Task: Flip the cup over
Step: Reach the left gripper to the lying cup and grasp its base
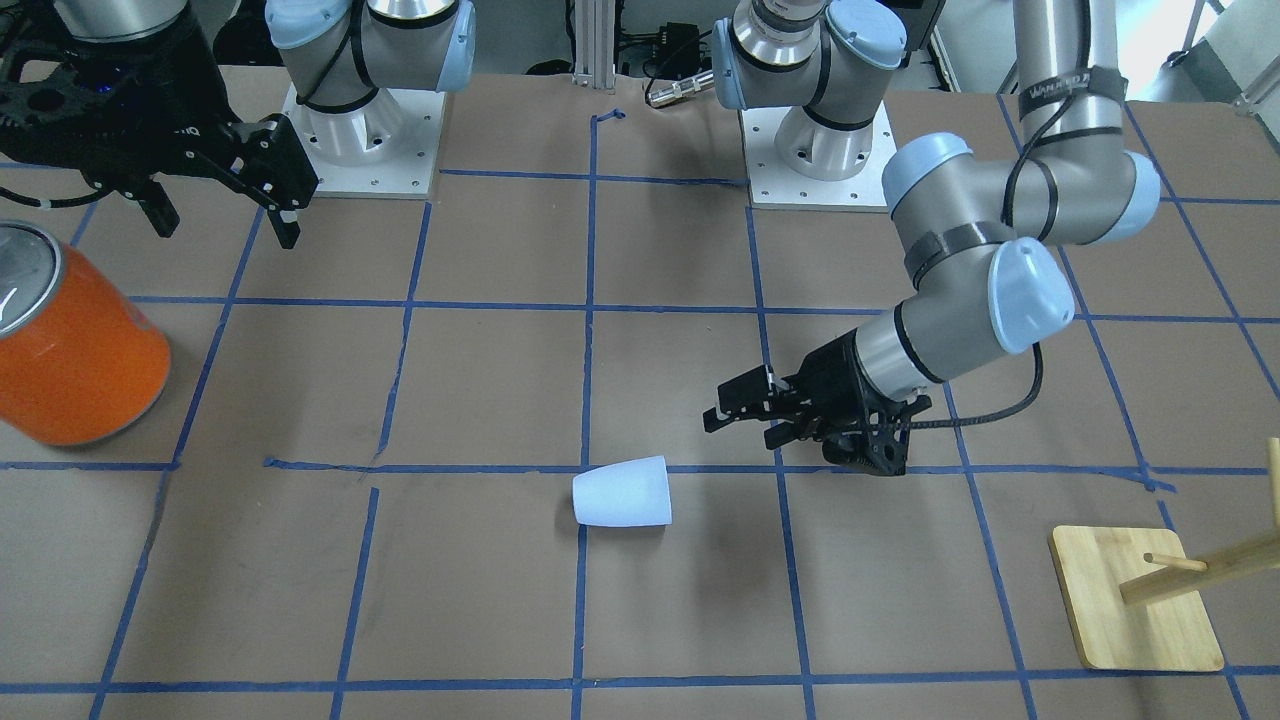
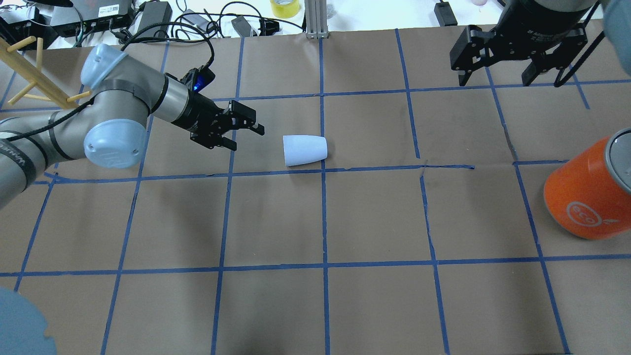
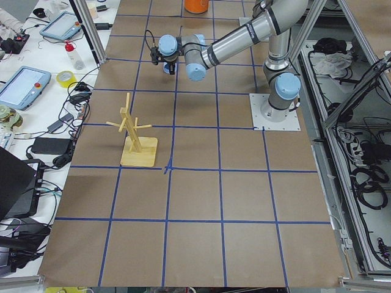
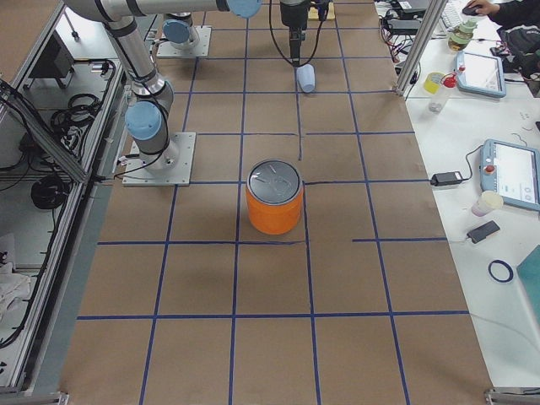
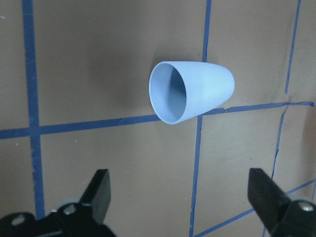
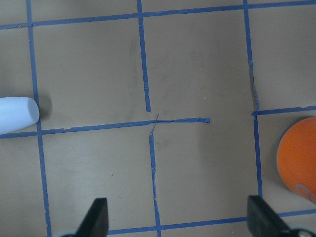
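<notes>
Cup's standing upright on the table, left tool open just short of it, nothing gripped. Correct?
Not upright. The cup lies on its side on the table, its open mouth turned towards the left tool; the left wrist view shows this plainly. The rest holds: the left tool is open, just short of it, gripping nothing.

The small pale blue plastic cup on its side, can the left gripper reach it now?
Probably yes: the open left gripper faces the mouth of the pale blue plastic cup, only bare brown paper table between them.
</notes>
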You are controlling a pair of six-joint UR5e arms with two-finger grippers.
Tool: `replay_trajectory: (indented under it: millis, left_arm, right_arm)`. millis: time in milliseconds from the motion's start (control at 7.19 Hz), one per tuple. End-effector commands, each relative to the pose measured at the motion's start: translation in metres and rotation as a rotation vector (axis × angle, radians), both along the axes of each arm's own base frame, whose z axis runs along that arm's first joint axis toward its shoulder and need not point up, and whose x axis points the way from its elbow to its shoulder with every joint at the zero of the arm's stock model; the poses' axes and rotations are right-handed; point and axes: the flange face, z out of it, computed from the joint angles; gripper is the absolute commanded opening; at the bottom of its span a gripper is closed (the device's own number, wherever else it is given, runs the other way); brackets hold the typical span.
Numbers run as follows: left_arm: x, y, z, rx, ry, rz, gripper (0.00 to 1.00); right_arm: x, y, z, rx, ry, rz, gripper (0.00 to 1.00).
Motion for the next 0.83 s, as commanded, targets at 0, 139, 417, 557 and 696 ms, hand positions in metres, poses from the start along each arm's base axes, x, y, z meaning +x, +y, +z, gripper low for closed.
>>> replay_trajectory:
  millis: [0, 139, 417, 557, 696]
  left_arm:
    - [-0.011, -0.015, -0.048, 0.029, 0.134, 0.018, 1.0]
    - [-0.026, -0.015, -0.057, 0.042, 0.143, 0.006, 1.0]
    - [-0.047, -0.022, -0.068, 0.062, 0.199, 0.087, 1.0]
    - [-0.061, -0.019, -0.073, 0.082, 0.199, 0.091, 1.0]
    - [-0.071, -0.019, -0.074, 0.083, 0.203, 0.079, 1.0]
  right_arm:
    - [0.0, 0.001, -0.001, 0.003, 0.001, 0.001, 1.0]
    - [0.0, 0.0, 0.0, 0.0, -0.001, 0.001, 1.0]
    - [0.0, 0.001, 0.0, 0.003, -0.001, 0.001, 1.0]
    - [0.0, 0.001, -0.001, 0.007, -0.001, 0.001, 1.0]
    - [0.0, 0.001, -0.002, 0.012, -0.001, 0.001, 1.0]
